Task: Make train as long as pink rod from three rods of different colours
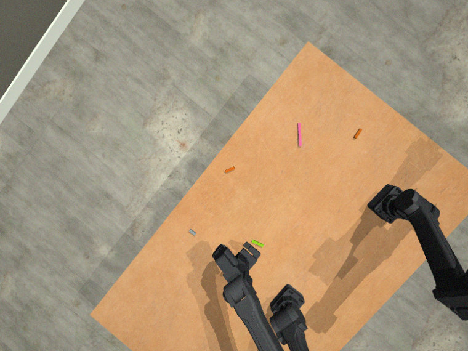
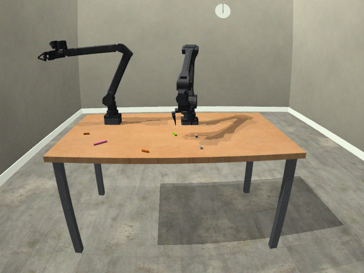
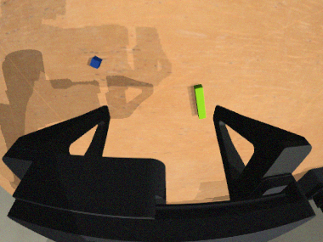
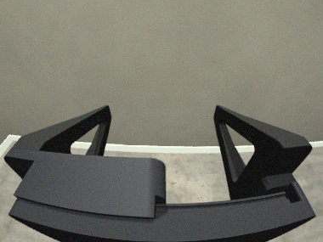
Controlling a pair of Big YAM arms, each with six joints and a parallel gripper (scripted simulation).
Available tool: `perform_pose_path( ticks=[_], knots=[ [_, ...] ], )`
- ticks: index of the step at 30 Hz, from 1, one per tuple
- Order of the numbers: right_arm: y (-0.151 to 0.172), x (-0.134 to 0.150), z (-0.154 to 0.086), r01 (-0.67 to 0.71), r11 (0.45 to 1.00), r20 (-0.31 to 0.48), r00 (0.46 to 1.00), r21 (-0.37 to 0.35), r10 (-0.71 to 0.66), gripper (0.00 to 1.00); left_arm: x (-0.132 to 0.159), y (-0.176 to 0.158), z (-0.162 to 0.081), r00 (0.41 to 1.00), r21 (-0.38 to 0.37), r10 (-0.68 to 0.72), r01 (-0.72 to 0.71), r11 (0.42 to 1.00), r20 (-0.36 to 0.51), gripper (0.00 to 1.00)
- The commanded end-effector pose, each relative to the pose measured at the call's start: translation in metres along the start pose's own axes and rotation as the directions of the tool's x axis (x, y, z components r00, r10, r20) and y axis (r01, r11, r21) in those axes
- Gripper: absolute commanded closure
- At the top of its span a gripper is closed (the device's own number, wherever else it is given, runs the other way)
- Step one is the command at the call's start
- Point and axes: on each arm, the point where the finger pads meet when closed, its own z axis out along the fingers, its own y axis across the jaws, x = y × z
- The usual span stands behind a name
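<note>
The pink rod (image 1: 298,134) lies flat on the table, also in the front view (image 2: 100,142). Two orange rods (image 1: 229,169) (image 1: 357,133) lie apart from it. A lime rod (image 1: 257,243) lies flat just ahead of my left gripper (image 1: 251,250), which is open and empty above the table. In the left wrist view the lime rod (image 3: 200,101) lies close to the right finger, and a small blue rod (image 3: 96,62) lies to the upper left. A grey rod (image 1: 191,231) lies near the table edge. My right gripper (image 2: 42,56) is open, empty, raised high off the table side.
The left arm's base (image 2: 189,119) stands behind the lime rod. The right arm's base (image 2: 112,118) stands at the back of the table. The table edge runs close to the grey rod (image 2: 200,147).
</note>
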Motion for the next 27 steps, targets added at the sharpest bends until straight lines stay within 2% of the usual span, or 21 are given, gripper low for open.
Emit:
perform_pose_path(
  ticks=[1,7,9,18,20,23,27],
  knots=[
    [-0.008,-0.020,-0.007,-0.013,1.000,0.054,0.998,0.016,0.012,0.00,-0.014,-0.005,-0.013,0.999,0.010,0.022,-0.023,1.000,0.039,0.00],
    [-0.008,-0.020,-0.007,-0.013,1.000,0.054,0.998,0.016,0.012,0.00,-0.014,-0.005,-0.013,0.999,0.010,0.022,-0.023,1.000,0.039,0.00],
    [-0.008,-0.020,-0.007,-0.013,1.000,0.054,0.998,0.016,0.012,0.00,-0.025,-0.005,-0.016,0.999,0.010,0.016,-0.016,1.000,0.038,0.00],
    [-0.008,-0.020,-0.007,-0.013,1.000,0.054,0.998,0.016,0.012,0.00,-0.131,-0.002,-0.020,1.000,0.007,0.006,-0.007,1.000,0.030,0.00],
    [-0.008,-0.020,-0.007,-0.013,1.000,0.054,0.998,0.016,0.012,0.00,-0.131,-0.002,-0.020,1.000,0.007,0.006,-0.007,1.000,0.030,0.00],
    [-0.008,-0.020,-0.007,-0.013,1.000,0.054,0.998,0.016,0.012,0.00,-0.173,0.002,-0.014,1.000,0.007,0.007,-0.007,1.000,0.030,0.00],
    [-0.008,-0.020,-0.007,-0.013,1.000,0.054,0.998,0.016,0.012,0.00,-0.180,-0.005,-0.012,0.999,0.006,0.022,-0.022,1.000,0.030,0.00]
  ],
)
